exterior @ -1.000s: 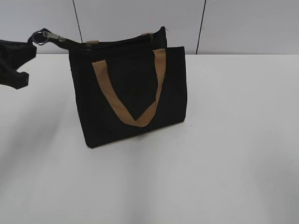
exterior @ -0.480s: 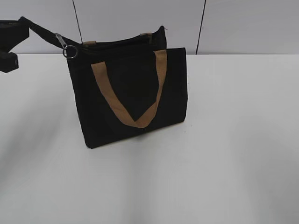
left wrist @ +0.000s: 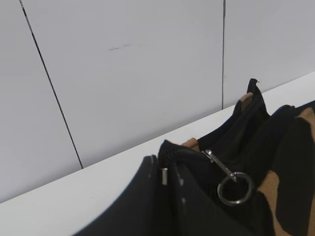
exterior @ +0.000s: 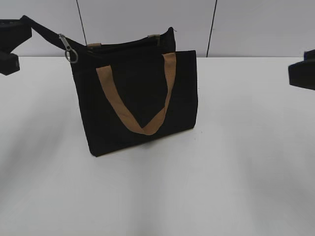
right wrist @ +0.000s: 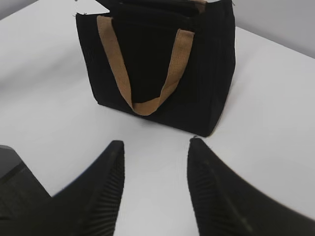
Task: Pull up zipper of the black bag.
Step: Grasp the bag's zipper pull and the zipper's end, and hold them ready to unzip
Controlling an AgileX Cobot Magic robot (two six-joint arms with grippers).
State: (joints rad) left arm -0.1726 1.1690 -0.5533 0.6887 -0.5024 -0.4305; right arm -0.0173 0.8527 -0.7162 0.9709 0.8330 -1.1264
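The black bag stands upright at the table's middle, with a tan strap handle hanging on its front. The zip line's free end stretches up and left from the bag's top left corner. The zipper, a silver pull tab with a ring, hangs from that strip near the corner. My left gripper is shut on the zip line's end. The left wrist view shows its jaws, the zipper dangling just beyond them, and the bag. My right gripper is open and empty, facing the bag from in front. It also shows at the exterior view's right edge.
The white table runs back to a pale panelled wall just behind the bag. Nothing else stands on the table.
My left gripper has risen with the zip line's end. The pull tab has swung from lying near the jaws to hanging by the bag's corner. My right gripper has come into the exterior view.
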